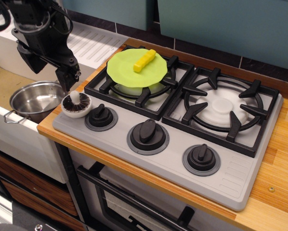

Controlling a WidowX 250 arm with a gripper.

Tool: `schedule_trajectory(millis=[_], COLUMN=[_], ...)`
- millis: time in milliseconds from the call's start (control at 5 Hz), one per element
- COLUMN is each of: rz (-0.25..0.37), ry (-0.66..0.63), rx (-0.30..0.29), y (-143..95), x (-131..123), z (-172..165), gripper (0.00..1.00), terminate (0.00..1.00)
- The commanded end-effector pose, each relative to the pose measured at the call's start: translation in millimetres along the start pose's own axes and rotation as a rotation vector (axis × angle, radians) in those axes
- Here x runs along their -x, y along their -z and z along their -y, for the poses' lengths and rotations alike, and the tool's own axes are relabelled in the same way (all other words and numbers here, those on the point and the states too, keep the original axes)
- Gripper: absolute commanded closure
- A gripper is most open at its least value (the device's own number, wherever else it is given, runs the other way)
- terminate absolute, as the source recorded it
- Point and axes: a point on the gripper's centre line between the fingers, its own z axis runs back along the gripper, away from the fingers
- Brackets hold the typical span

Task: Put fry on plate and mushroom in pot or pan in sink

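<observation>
The yellow fry [144,60] lies on the lime-green plate [129,72], which rests on the stove's back left burner. The white mushroom [76,104] sits gills-up with its stem pointing up, at the stove's left front corner. Just left of it, the steel pot [34,100] stands empty in the sink [0,85]. My black gripper [51,71] hangs open above the pot and the mushroom. Its right finger [68,77] ends just above and behind the mushroom, not touching it. Nothing is between the fingers.
Three black knobs [148,131] line the grey stove front. The right burner grate [222,109] is bare. A ribbed white drainboard [93,45] lies behind the sink. The wooden counter [279,183] runs along the right and front edges.
</observation>
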Motion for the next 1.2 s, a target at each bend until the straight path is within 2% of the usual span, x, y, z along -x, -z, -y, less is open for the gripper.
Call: schedule_trajectory(millis=[0, 400, 800, 1000], rz=[0.072, 0.100, 0.109, 0.119], ry=[-0.017, -0.042, -0.060, -0.063], rx=[-0.025, 0.000, 0.008, 0.033], y=[0, 16, 19, 25], x=[-7, -4, 1, 0], z=[5, 15, 26, 30], gripper=[0.00, 0.00, 0.00, 0.00], terminate=[0.00, 0.00, 0.00, 0.00])
